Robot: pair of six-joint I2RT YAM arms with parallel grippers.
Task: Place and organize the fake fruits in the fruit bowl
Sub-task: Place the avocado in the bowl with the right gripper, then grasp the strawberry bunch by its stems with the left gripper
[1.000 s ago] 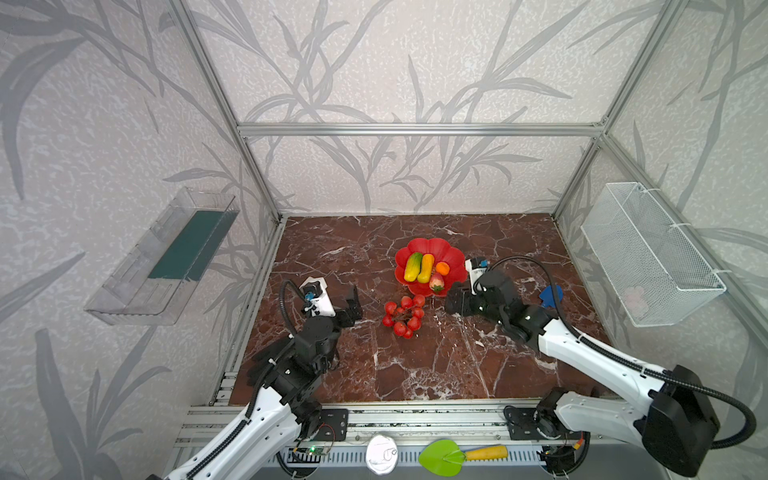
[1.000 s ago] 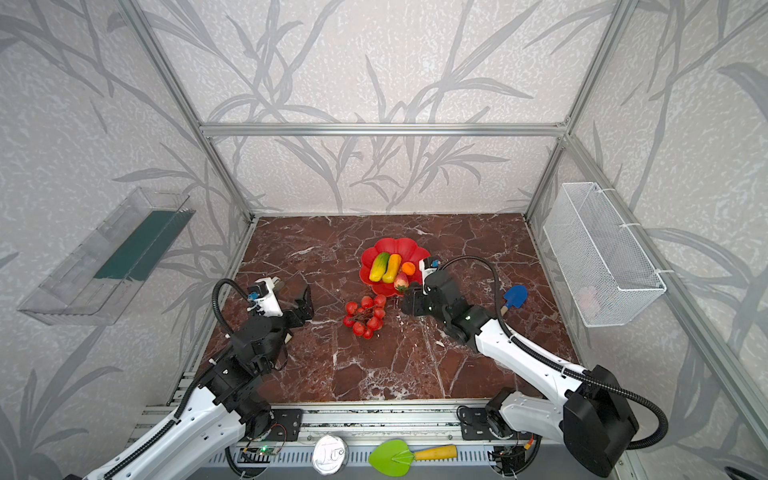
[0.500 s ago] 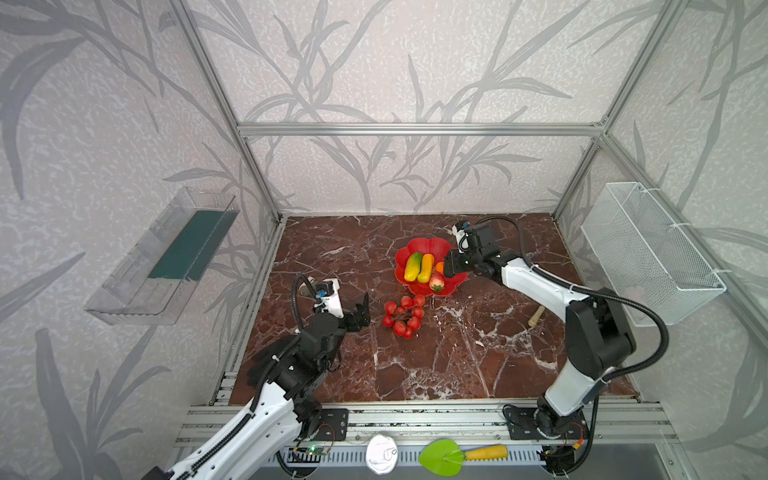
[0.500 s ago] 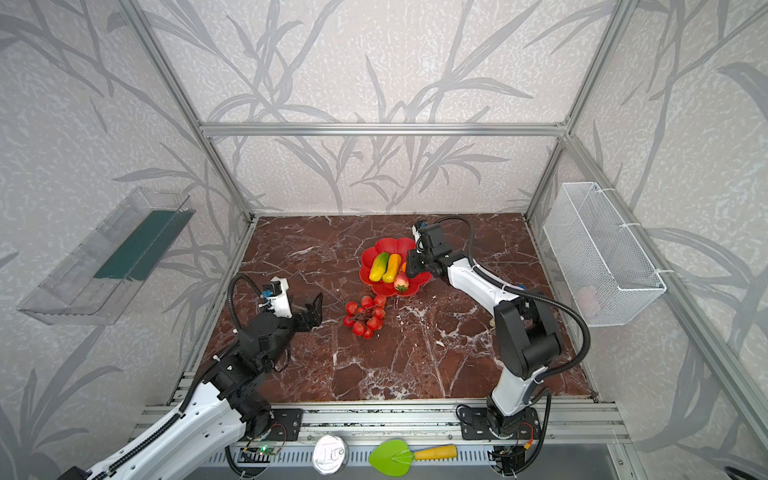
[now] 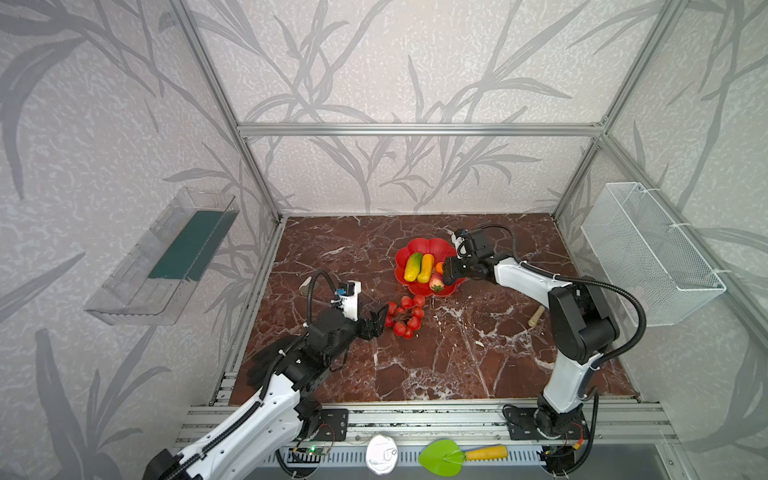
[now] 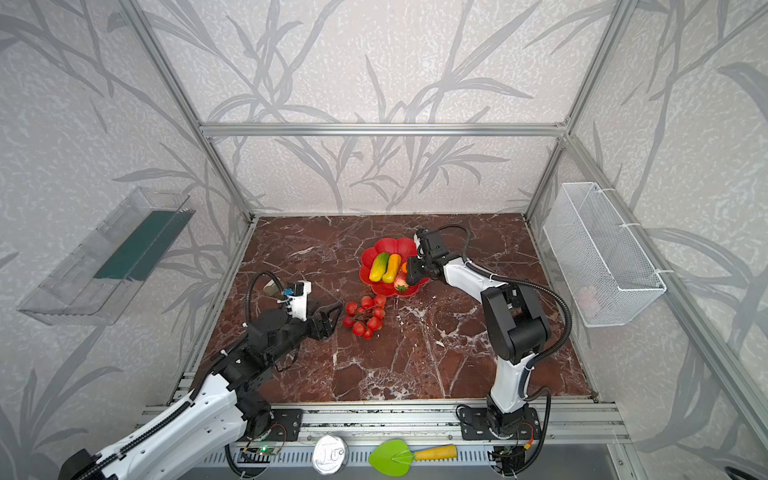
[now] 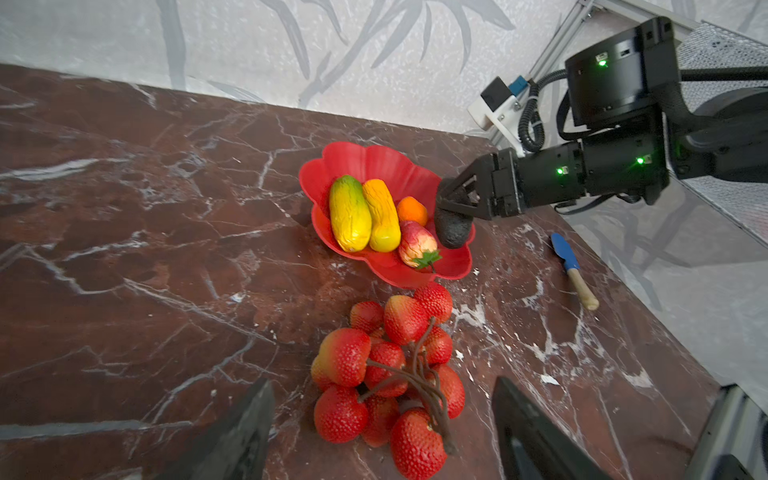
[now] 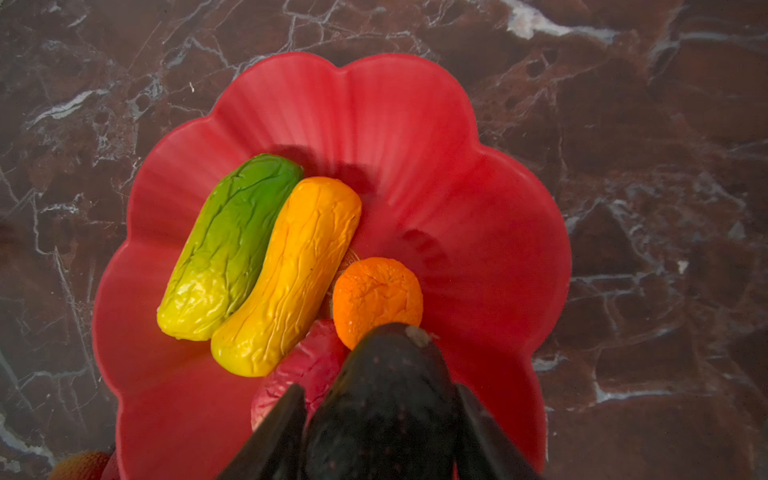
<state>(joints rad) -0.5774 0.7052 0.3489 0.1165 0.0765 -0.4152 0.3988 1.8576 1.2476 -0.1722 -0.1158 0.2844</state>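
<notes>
The bowl (image 5: 424, 243) sits on the desk (image 5: 457, 361) somewhat nearer the far edge than the front one, about midway between the side edges. Four fruits already lie in it. The green fruit (image 8: 228, 249) and the yellow fruit (image 8: 291, 274) lie side by side, touching. The orange (image 8: 376, 295) rests against the yellow one, and the red fruit (image 7: 415, 245) lies by the rim that faces the front edge. Packed this way, they leave bare red floor towards the desk's far and right edges.

The right jaws reach in over the rim from the desk's right side with the avocado (image 7: 454, 228) between them, low in the bowl, right beside the orange and the red fruit. They flank it closely, but I cannot tell whether they pinch it or have let go. By its place, this looks like the setting-down of the fifth fruit.

The bunch of red berries (image 7: 386, 365) lies on the desk just outside the bowl's front-facing rim, its nearest berry almost at the rim. The left jaws are spread wide and empty, pointing at the bunch from the left, their tips flanking its near end, probably lined up to take it. The bunch is bulky, and the spare room lies beyond the other fruits, so it will likely need lifting over them. The blue scoop (image 7: 563, 249) lies towards the right edge, well clear.
</notes>
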